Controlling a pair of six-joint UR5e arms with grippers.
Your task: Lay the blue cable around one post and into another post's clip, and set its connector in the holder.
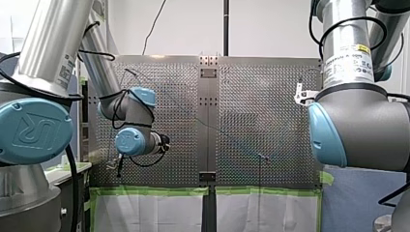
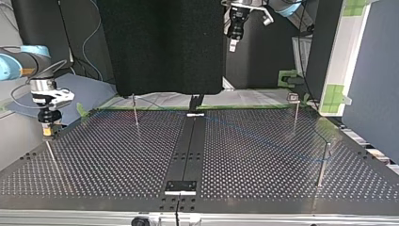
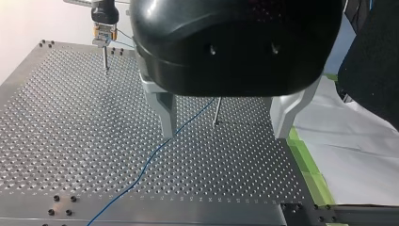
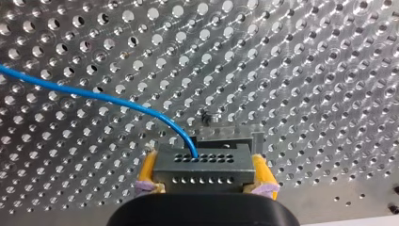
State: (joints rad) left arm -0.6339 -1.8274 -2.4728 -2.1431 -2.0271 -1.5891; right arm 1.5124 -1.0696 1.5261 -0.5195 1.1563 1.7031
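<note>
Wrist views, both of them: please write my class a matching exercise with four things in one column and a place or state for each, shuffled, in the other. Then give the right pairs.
Things:
1. connector
2. blue cable
3. left gripper
4. post

Places or states:
A. fingers apart, holding nothing
B. standing upright ahead of the left wrist camera
C. clamped in the right gripper
D. running across the perforated table

Pairs: 1-C, 2-D, 3-A, 4-B

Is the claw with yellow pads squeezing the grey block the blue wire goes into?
Yes, my right claw grips the grey connector between its yellow pads, where the blue cable ends.
</note>
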